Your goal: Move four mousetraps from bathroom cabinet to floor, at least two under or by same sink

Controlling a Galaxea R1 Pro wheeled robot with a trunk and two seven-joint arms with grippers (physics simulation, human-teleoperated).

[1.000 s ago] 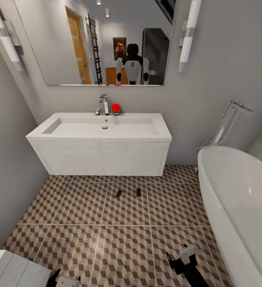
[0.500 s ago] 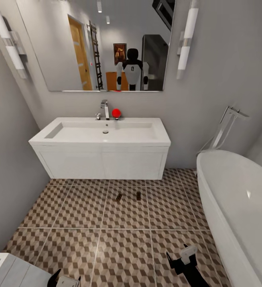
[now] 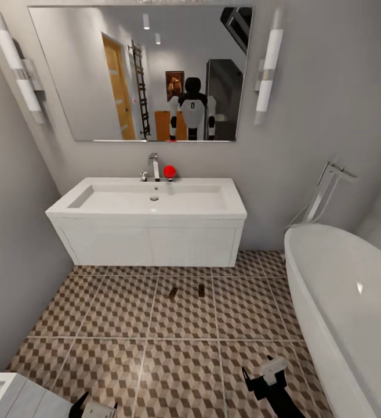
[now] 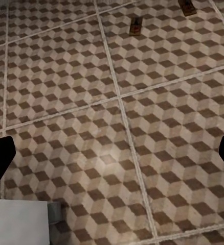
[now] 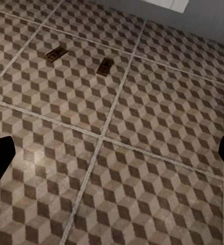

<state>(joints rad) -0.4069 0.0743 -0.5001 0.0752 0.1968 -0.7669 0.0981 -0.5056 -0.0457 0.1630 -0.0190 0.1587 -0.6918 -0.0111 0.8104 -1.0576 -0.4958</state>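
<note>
Two mousetraps lie on the bathroom floor [image 3: 126, 325] just in front of the sink [image 3: 149, 200]: one at left [image 3: 173, 293] and one at right [image 3: 201, 289], a little apart. The left wrist view has them far ahead [image 4: 136, 25] [image 4: 187, 6]; the right wrist view has them nearer [image 5: 56, 53] [image 5: 105, 67]. My left gripper [image 3: 95, 409] [image 4: 112, 158] and right gripper [image 3: 265, 377] [image 5: 112, 155] hang low over the tiles, both open with nothing between the fingers. Of the cabinet there is at most an orange-brown patch [image 3: 166, 125] reflected in the mirror.
A rounded white bathtub [image 3: 341, 302] with a chrome floor tap [image 3: 326, 188] takes up the right side. A small white drawer unit [image 3: 10, 397] [image 4: 17, 222] stands beside my left gripper. Grey walls close the left and back.
The whole head view has shifted: sink, mirror and traps sit lower and slightly smaller, so the camera has moved back. Both grippers keep their place in the picture.
</note>
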